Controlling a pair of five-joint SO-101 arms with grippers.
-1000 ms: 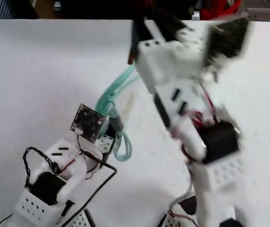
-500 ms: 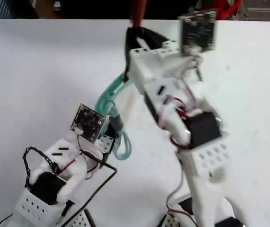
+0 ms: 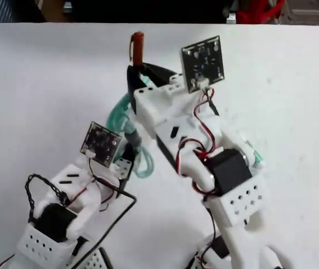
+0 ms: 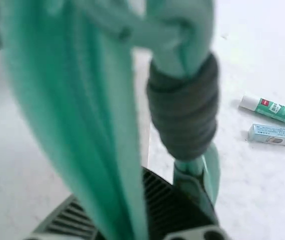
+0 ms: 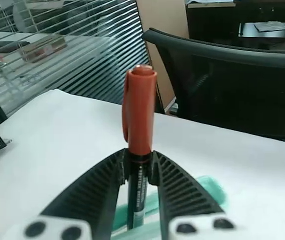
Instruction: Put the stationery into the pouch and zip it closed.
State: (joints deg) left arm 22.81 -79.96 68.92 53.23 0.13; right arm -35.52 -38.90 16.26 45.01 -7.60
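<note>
My right gripper [image 3: 139, 75] is shut on a pen with a red cap [image 3: 136, 47], which points up and away over the far middle of the table. In the right wrist view the pen [image 5: 139, 107] stands between the black fingers [image 5: 92, 192] of my right gripper [image 5: 139, 160], with the teal pouch [image 5: 210, 192] below. The pouch [image 3: 123, 115] lies between the two arms. My left gripper [image 3: 131, 148] is shut on its near end. In the left wrist view the pouch [image 4: 82, 100] hangs close over one of the black fingers [image 4: 157, 200].
A green and white glue stick [image 4: 270, 110] and a small blue box [image 4: 275, 135] lie on the white table [image 3: 47, 84] beside the pouch. The glue stick [image 3: 254, 154] peeks out behind the right arm. The table's far edge [image 3: 64, 23] runs along the top.
The right arm has swung left with the pen, from just right of the pouch's far end to above it. The left arm and the pouch have barely moved.
</note>
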